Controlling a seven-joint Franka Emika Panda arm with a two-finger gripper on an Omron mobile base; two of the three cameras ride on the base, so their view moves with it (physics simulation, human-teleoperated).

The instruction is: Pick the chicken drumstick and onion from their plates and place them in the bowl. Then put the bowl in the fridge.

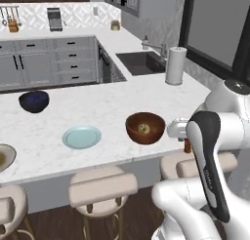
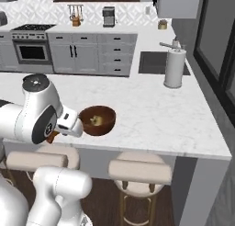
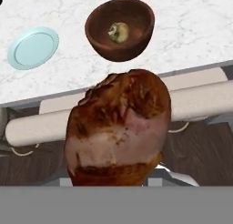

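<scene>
My hand (image 3: 119, 180) carries the chicken drumstick (image 3: 117, 129), which looms close in the hand view with its meaty end towards the camera; since it hangs clear of the marble surface (image 1: 112, 100) and above the stools (image 1: 102, 185), I judge my fingers closed on it, though they are hidden behind it. In the left base view a reddish scrap of the drumstick (image 1: 187, 146) shows just below my wrist, off the near edge of the surface. The wooden bowl (image 1: 145, 128) stands near that edge with the onion (image 1: 143, 128) already inside; the pale blue plate (image 1: 81, 137) beside it is bare, and a beige plate (image 1: 5, 157) sits at the far left. A smaller dark blue bowl (image 1: 34, 101) lies well apart. The drumstick looks light, firm and glazed, so probably slippery; a hold across the narrower bone end seems safest. The bowl appears rigid and moderately heavy, best taken by its rim.
</scene>
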